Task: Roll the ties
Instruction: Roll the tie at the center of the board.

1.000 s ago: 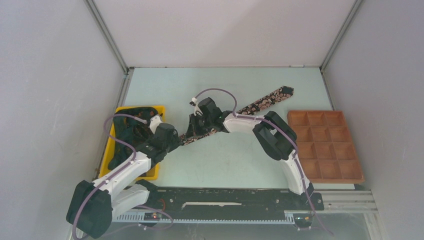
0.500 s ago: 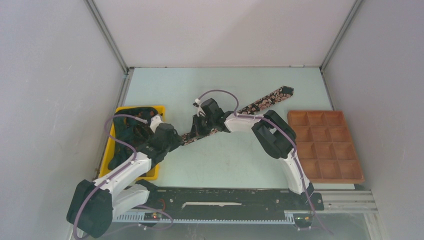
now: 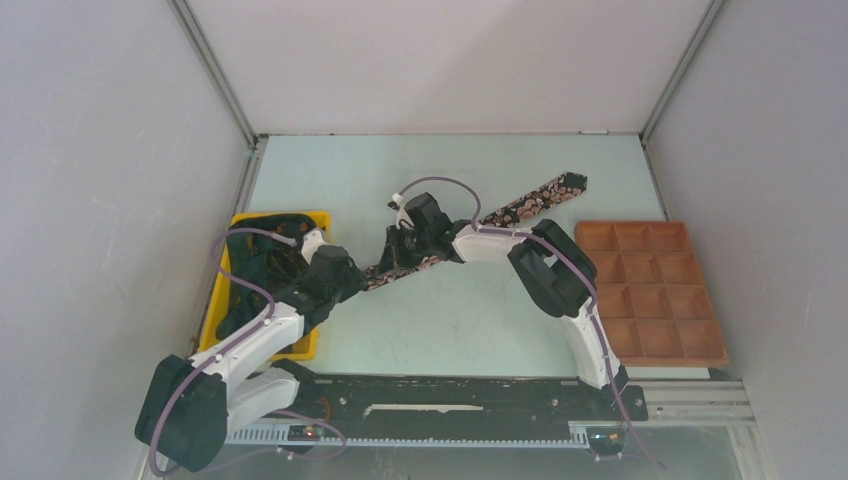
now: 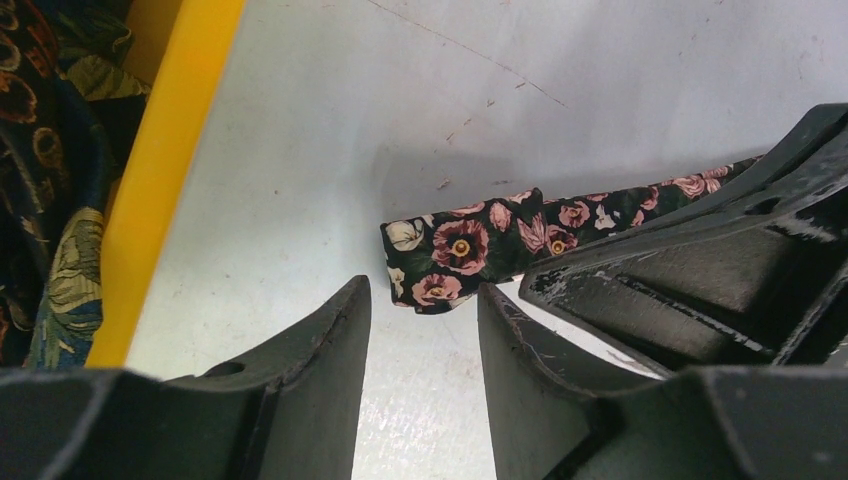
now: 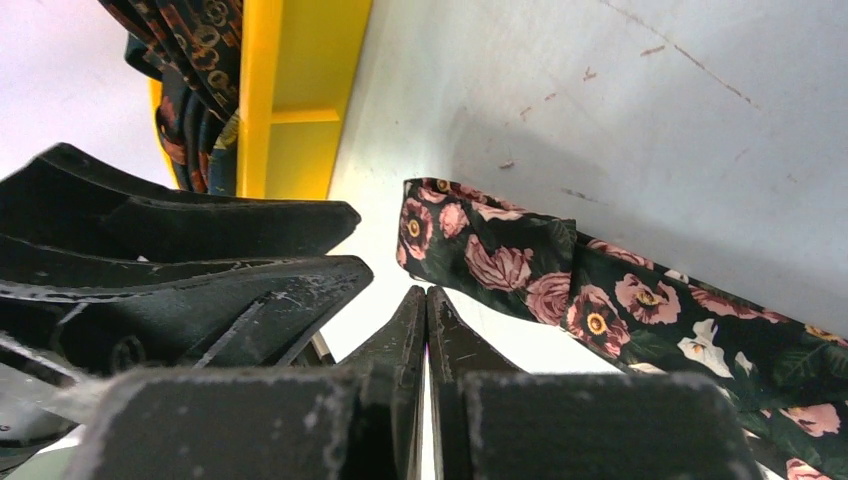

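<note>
One of the ties (image 3: 520,205), black with pink flowers, lies flat and slanted across the table, its wide end at the back right. Its narrow end (image 4: 455,250) lies just beyond the tips of my left gripper (image 4: 423,300), which is held partly open a little above the table with nothing between its fingers. My right gripper (image 5: 427,295) is shut and empty, its tips low beside the same narrow end (image 5: 480,250). Seen from above, the left gripper (image 3: 347,278) and right gripper (image 3: 392,262) almost meet over that end. More ties (image 3: 262,262) are heaped in the yellow bin (image 3: 212,318).
The yellow bin's rim (image 4: 165,170) runs close on the left of my left gripper. A brown compartment tray (image 3: 650,290) sits at the table's right edge. The enclosure's grey walls stand on both sides and behind.
Both arms have shifted only slightly near the tie's narrow end. The tie lies as before and neither gripper's opening has visibly changed.
</note>
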Motion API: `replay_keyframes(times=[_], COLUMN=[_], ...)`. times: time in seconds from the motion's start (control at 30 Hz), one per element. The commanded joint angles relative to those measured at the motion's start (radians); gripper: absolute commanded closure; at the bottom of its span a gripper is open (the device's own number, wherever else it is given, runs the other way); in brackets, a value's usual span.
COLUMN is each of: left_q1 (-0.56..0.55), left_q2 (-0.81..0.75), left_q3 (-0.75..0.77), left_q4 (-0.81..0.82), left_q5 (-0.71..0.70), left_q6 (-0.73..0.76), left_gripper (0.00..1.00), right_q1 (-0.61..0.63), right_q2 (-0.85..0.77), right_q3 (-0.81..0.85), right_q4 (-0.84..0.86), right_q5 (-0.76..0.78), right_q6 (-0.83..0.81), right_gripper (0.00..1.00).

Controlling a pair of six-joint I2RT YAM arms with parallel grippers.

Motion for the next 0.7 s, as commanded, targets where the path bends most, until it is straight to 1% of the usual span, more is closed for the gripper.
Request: replay_keyframes(times=[0.0,0.27,0.67], left_q1=[0.008,0.008,0.008], left_q2=[-0.014,-0.021,-0.010], left_q3=[-0.010,-0.013,-0.015], left_q4=[0.028,0.026,0.045], left_q5=[-0.007,-0.010,-0.005], left_q6=[0.012,0.012,-0.004], left_gripper=[0.50,0.50,0.49], right_q1=[-0.009,-0.004,-0.003], right_q2=[-0.037,0.039,0.061], right_q3=[0.060,0.098,0.041], right_q4=[0.030,0.011,0.001], right_q5=[-0.022,0.001,0.037], right_q6=[0.019,0.015,-0.019], right_gripper=[0.97,0.97,0.98])
